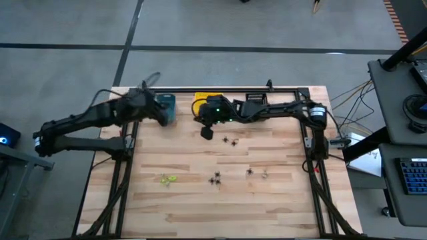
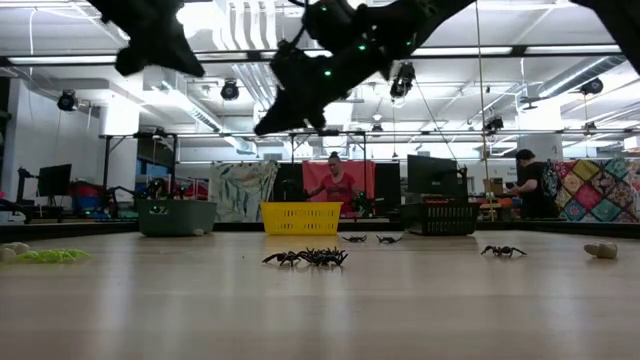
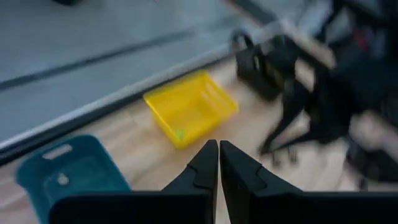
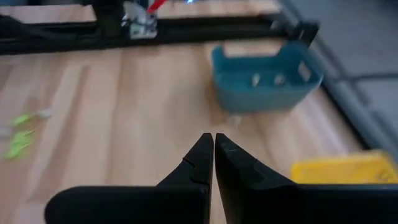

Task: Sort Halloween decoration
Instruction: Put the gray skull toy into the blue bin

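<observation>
A teal bin (image 1: 166,107) sits on the wooden table (image 1: 200,207) right by the left arm's tip, and two small pale items lie inside it, too blurred to identify. A yellow bin (image 1: 202,102) stands just beside the right arm's tip, on the side toward the table's far edge, with what may be a small greenish speck inside. A black bin (image 1: 255,100) lies farther along the same edge, beyond the yellow one. In the room behind the table, a person in red (image 2: 335,183) stands near monitors, and another person (image 2: 527,183) stands beside a patterned quilt (image 2: 590,190).
</observation>
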{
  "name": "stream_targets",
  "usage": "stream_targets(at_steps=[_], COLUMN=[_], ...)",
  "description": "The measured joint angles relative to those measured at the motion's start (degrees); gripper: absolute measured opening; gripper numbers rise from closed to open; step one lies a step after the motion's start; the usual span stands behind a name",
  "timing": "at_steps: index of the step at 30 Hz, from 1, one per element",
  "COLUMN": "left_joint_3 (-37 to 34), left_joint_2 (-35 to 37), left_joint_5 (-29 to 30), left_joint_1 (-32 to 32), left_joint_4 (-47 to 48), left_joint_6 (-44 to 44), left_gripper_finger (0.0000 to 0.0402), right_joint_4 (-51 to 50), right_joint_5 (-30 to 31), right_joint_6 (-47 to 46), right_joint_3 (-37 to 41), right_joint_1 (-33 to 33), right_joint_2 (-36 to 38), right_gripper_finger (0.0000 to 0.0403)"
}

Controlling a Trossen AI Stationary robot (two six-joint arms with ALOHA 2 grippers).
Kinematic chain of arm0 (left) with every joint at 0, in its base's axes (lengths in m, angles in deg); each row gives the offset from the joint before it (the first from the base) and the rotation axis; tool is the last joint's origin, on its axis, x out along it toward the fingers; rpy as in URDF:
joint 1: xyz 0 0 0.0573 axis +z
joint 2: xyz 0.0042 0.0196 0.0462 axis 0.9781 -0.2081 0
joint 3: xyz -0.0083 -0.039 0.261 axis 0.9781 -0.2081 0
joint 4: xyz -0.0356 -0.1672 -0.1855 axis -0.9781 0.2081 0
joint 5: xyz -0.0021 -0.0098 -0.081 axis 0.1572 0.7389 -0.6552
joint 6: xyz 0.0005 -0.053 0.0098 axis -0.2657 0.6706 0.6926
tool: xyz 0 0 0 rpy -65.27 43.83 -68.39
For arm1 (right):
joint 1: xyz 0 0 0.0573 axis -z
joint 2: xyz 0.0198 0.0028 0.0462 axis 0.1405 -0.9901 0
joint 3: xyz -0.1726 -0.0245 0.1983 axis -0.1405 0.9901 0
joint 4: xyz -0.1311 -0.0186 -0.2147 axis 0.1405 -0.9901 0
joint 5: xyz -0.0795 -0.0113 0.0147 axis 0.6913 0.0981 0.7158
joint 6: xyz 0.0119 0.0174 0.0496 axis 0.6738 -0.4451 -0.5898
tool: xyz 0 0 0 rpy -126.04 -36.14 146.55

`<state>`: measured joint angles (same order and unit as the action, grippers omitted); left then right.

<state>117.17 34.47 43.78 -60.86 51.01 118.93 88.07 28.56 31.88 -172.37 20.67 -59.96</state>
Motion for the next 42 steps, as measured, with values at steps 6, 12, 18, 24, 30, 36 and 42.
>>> stream_targets(at_steps=[6,12,18,24,30,36,42], left_joint_3=[3.48,5.84,6.39,6.39,6.39,6.37,6.37], left_joint_2=[3.57,5.04,5.89,6.17,6.17,6.22,6.22], left_joint_5=[4.23,3.51,2.79,2.75,2.75,2.76,2.77], left_joint_1=[0.0,-0.07,-0.07,-0.07,-0.07,-0.07,-0.07], left_joint_4=[0.28,0.51,0.62,1.74,2.05,2.1,2.09], left_joint_6=[1.59,1.63,1.63,1.5,1.5,1.36,1.17], left_gripper_finger=[0.0,0.0,0.0,0.0,0.0,0.0,0.0], right_joint_4=[0.57,-0.43,-2.96,-7.24,-8.95,-8.54,-6.73], right_joint_5=[5.36,9.73,11.02,14.87,18.69,18.9,18.91], right_joint_6=[2.91,2.32,1.06,-1.05,-1.03,-1.42,-2.93], right_joint_3=[-6.94,-13.78,-20.22,-27.38,-31.54,-31.64,-31.71], right_joint_1=[-0.35,-0.69,-0.71,-0.94,-1.62,-2.12,-2.87], right_joint_2=[-7.74,-13.53,-18.51,-24.29,-28.25,-29.45,-31.02], right_gripper_finger=[0.0009,0.0009,0.0009,0.0009,0.0009,0.0009,0.0009])
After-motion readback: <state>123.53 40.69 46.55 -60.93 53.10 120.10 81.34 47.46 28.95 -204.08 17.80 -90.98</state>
